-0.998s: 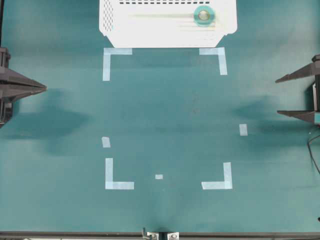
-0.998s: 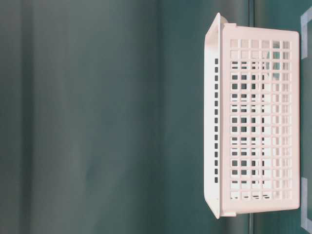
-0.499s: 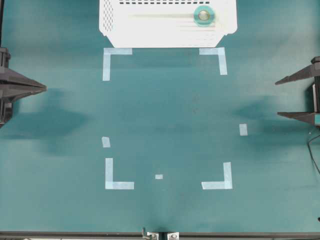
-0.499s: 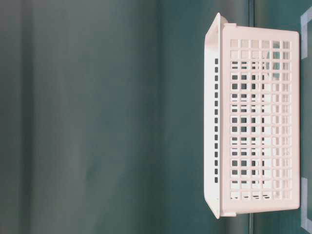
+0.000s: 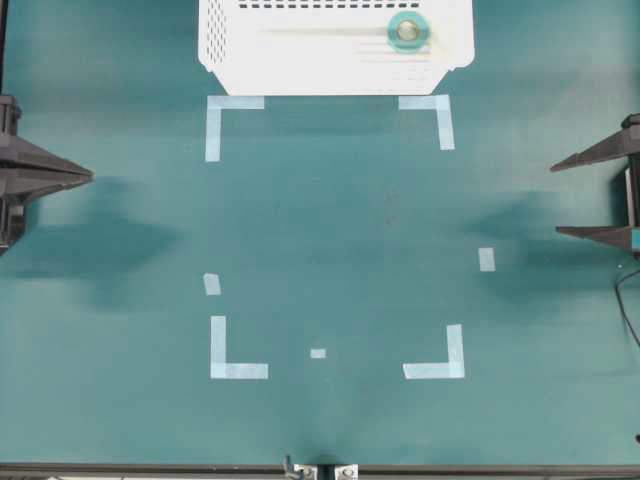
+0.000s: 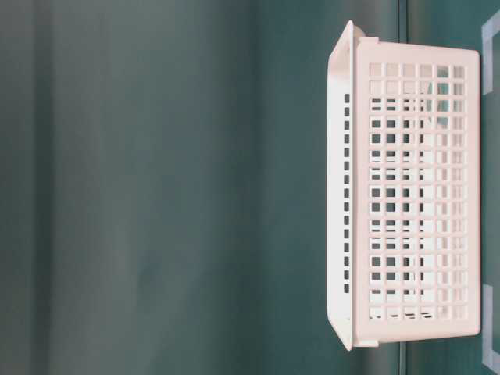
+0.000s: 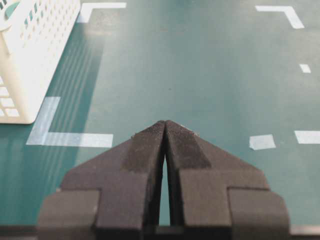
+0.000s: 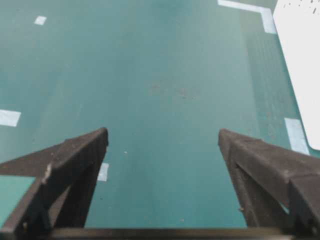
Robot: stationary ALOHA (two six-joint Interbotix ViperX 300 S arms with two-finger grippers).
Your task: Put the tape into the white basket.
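The mint-green tape (image 5: 405,31) lies flat on the floor of the white basket (image 5: 240,70), near its right end, at the far edge of the table. The basket's perforated wall (image 6: 414,195) fills the right of the table-level view, and one corner of the basket (image 7: 35,55) shows in the left wrist view. My left gripper (image 5: 88,176) rests at the left table edge, shut with nothing between its fingers (image 7: 165,125). My right gripper (image 5: 555,196) sits at the right edge, wide open and empty (image 8: 162,132). Both are far from the basket.
Pale-blue L-shaped corner marks (image 5: 235,360) (image 5: 435,110) and small tape strips (image 5: 486,259) (image 5: 318,353) are stuck flat on the green table. A black cable (image 5: 628,310) hangs at the right edge.
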